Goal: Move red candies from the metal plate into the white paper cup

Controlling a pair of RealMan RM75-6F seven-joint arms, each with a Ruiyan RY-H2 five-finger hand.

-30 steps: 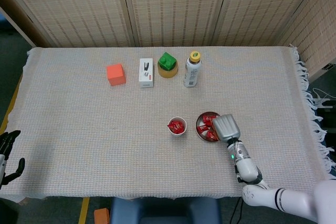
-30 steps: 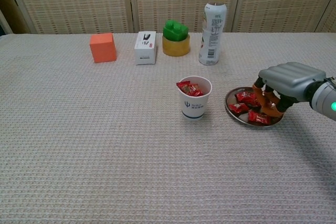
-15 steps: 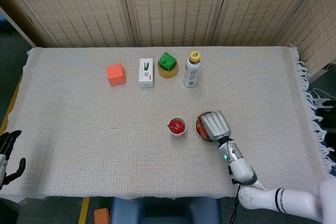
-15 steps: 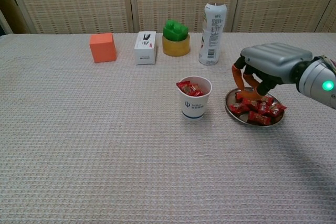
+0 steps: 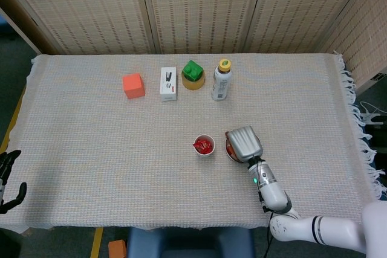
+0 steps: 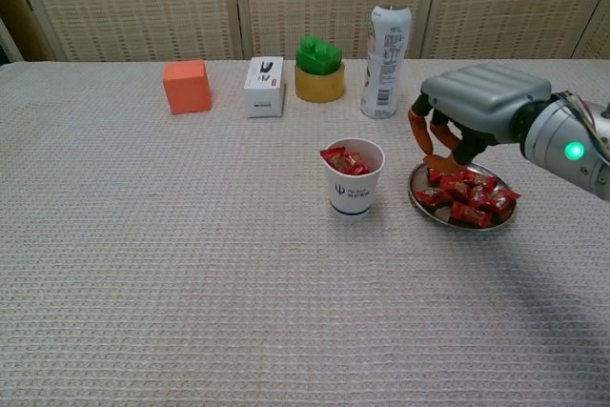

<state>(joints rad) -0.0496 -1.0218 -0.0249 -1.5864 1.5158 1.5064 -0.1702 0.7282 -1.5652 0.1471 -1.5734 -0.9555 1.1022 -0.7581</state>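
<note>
A white paper cup (image 6: 353,176) with red candies in it stands mid-table, also seen from above (image 5: 204,145). Just to its right sits the metal plate (image 6: 415,193) with several red candies (image 6: 467,199). My right hand (image 6: 477,107) hovers over the plate's left part, fingers curled downward; I cannot make out a candy between them. In the head view this hand (image 5: 243,143) covers most of the plate. My left hand (image 5: 9,179) reaches in over the table's left front edge, fingers apart, holding nothing.
Along the back stand an orange cube (image 6: 187,86), a white box (image 6: 264,87), a green block on a yellow ring (image 6: 318,69) and a bottle with a yellow cap (image 6: 385,50). The bottle is just behind the right hand.
My right hand has risen out of the plate and shifted left toward the cup. The candies in the plate now show uncovered. The left hand stayed put.
</note>
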